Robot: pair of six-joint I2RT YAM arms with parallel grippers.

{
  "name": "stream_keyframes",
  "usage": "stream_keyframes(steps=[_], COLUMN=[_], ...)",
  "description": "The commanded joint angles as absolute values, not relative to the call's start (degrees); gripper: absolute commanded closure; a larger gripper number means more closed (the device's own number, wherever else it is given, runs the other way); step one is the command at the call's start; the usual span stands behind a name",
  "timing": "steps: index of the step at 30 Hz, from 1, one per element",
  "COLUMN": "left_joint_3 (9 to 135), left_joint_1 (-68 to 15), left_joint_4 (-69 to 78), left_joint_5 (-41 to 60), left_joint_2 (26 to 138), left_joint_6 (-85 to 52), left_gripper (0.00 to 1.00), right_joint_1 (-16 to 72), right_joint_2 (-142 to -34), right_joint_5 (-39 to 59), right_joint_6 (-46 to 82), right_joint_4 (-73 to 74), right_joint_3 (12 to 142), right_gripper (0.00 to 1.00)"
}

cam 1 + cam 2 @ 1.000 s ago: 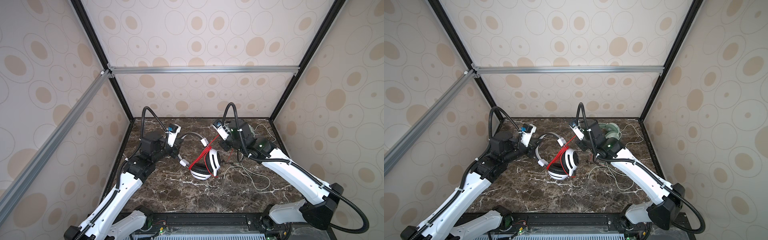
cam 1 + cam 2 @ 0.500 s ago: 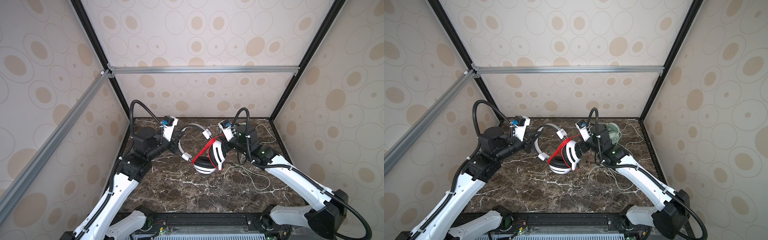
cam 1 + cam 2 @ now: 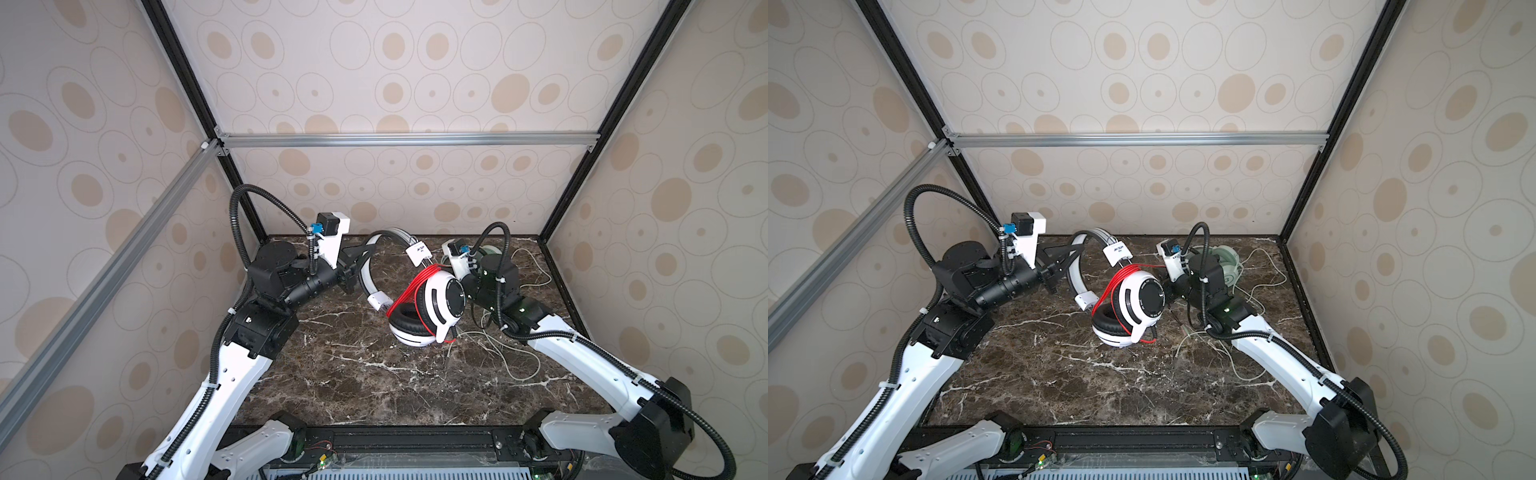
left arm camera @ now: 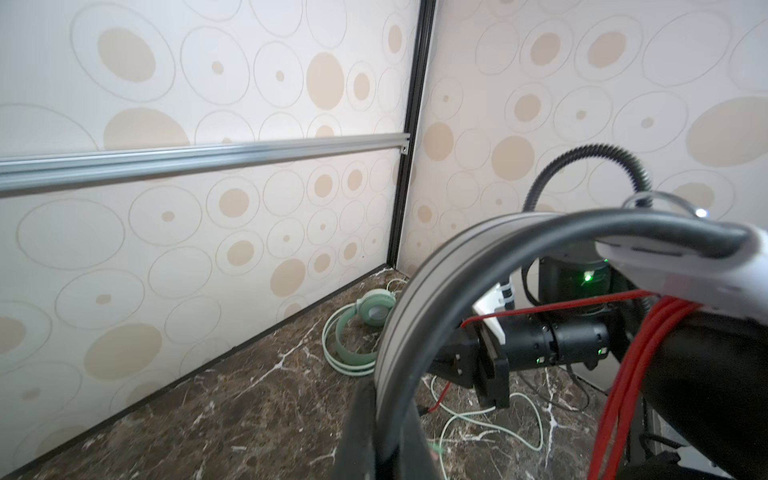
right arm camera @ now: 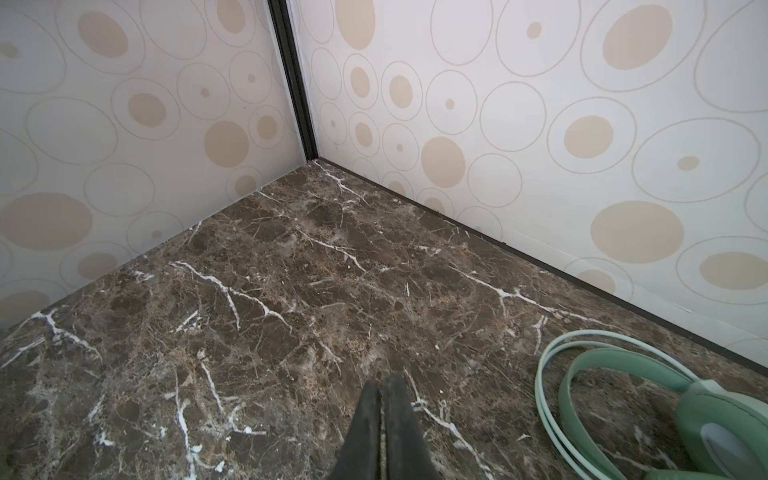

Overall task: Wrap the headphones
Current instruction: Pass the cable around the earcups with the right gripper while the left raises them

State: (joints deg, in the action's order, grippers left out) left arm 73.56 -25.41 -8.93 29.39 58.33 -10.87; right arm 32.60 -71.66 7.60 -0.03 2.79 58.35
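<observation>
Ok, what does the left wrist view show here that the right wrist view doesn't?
Only the left wrist view: the white headset, its headband pinched in the shut left claw; the red cord wound in several strands beside a black ear pad; and the right arm. Only the right wrist view: the right claw tip-on, shut, nothing visible between its tips, and the table's back-left corner. Both: the mint-green headset lying near the back wall, the marble table and the patterned walls.
</observation>
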Motion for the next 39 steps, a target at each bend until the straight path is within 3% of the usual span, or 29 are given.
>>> stream_keyframes(steps=[1,22,29,39], left_joint_3=[79.65,87.44,86.13,86.13], left_joint_1=[-25.61,-25.65,-25.63,-25.65], left_joint_4=[1.09,15.80,17.60,17.71], left_joint_5=[33.23,29.29,27.66,27.33], left_joint_2=[58.49,66.44,66.58,66.82], left_joint_6=[-17.38,-30.27,-31.16,-31.41], left_gripper=[1.00,1.00,1.00,1.00], right_joint_1=[32.13,32.11,32.11,32.14], right_joint_2=[-71.41,-76.86,-77.26,-75.72], right_joint_5=[9.09,12.80,15.01,15.64], right_joint_6=[2.71,9.24,9.97,10.47], right_joint_4=[7.37,22.16,26.94,32.99], right_joint_3=[56.31,45.42,42.23,37.52], right_gripper=[0.92,0.91,0.77,0.75])
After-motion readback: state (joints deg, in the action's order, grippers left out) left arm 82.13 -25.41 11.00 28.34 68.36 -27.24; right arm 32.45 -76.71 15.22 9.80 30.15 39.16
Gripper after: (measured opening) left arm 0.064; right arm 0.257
